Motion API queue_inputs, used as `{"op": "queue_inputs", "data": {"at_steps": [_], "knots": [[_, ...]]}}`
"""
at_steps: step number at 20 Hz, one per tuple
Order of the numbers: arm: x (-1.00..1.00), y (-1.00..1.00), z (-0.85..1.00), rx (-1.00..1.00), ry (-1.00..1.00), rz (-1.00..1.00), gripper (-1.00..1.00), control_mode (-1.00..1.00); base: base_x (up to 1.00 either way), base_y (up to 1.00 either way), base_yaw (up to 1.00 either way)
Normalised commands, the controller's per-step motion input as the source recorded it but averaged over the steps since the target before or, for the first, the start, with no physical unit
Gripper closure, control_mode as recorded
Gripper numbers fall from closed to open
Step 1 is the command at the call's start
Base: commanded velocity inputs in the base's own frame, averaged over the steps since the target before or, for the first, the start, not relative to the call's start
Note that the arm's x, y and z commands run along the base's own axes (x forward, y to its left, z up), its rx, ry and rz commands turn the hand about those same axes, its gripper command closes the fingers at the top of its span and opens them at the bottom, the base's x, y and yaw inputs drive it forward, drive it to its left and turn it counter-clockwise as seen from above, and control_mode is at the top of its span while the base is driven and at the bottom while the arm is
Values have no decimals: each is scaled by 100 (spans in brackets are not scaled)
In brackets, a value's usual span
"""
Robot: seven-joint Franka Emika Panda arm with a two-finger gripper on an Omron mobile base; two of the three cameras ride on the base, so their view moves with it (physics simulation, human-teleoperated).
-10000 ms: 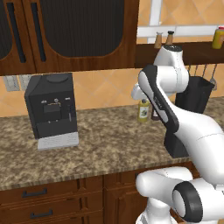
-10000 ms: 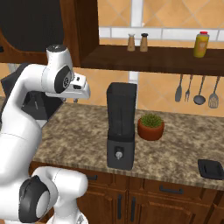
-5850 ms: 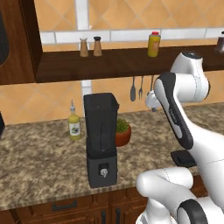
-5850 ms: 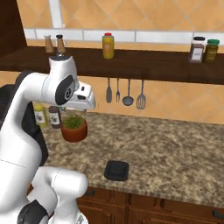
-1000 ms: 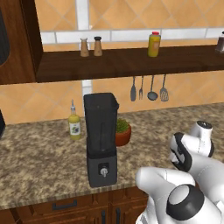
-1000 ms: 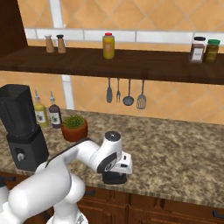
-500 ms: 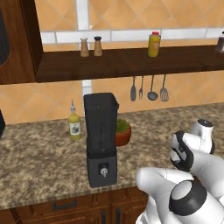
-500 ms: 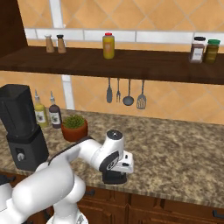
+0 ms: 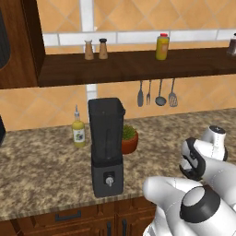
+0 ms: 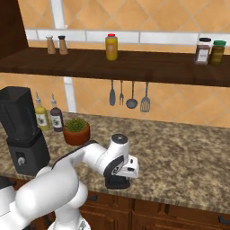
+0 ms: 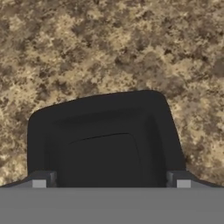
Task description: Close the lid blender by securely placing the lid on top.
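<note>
The tall black blender [image 9: 107, 147] stands on the granite counter with its jar open at the top; it is also at the far left of the right base view [image 10: 22, 130]. The black squarish lid [image 10: 117, 183] lies flat on the counter well to the blender's right, near the front edge. My gripper [image 10: 118, 176] points straight down right over it. In the hand view the lid [image 11: 105, 140] lies close beneath the gripper [image 11: 110, 181], whose fingertips [image 11: 41, 179] stand wide apart and open over the lid's two side edges.
A potted plant [image 10: 76, 130] and two bottles [image 10: 48, 116] stand by the blender. Utensils [image 10: 128, 94] hang on the tiled wall under a dark shelf [image 10: 134, 67] carrying jars and shakers. The counter's front edge [image 10: 179, 204] runs just in front of the lid.
Over the last second my wrist has shifted slightly to the right; the lid stays on the counter and the blender has not moved.
</note>
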Motion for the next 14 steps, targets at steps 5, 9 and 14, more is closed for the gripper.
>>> {"op": "queue_inputs", "data": {"at_steps": [5, 9, 14], "knots": [[0, 0, 0, -2, 0, 3, -100, -100, 0, 0, 0], [0, 0, -7, -6, 0, 12, -100, -100, 0, 0, 0], [0, 0, 0, -3, 0, 10, -100, -100, 0, 0, 0]]}}
